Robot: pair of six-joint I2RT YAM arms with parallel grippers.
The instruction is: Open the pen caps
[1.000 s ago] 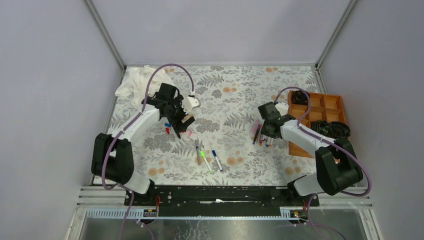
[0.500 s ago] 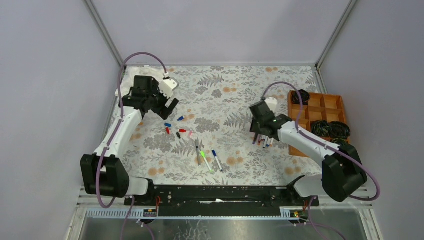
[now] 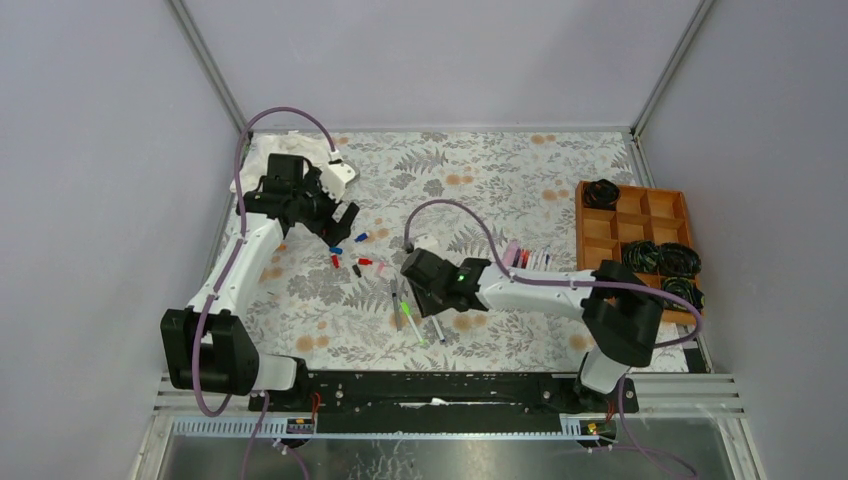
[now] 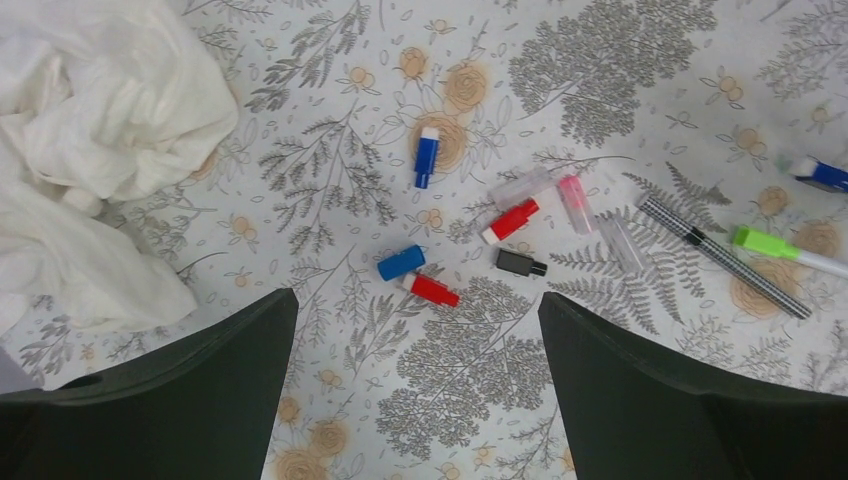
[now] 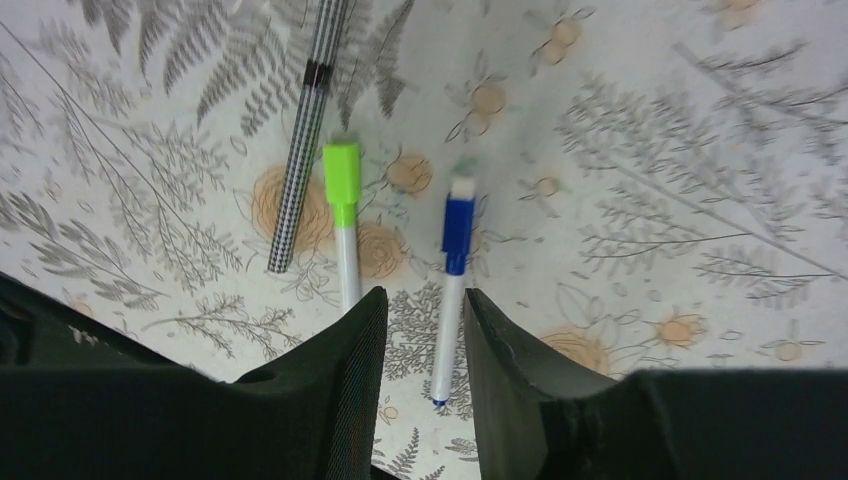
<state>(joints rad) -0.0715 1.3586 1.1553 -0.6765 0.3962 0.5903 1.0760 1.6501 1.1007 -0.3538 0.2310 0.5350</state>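
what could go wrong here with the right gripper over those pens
The right gripper hovers with a narrow gap over the blue-capped pen. The green-capped pen lies close beside it, so one finger might land on it or knock it away. Closing off-centre could also roll the blue-capped pen aside.

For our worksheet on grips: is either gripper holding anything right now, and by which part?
Nothing is held. The left gripper stands wide open over loose caps; the right gripper straddles the barrel of the blue-capped pen, fingers apart, not closed on it.

top: overhead, whole table [image 3: 560, 170] | wrists: close, downward, sharing green pen [image 5: 345, 230]
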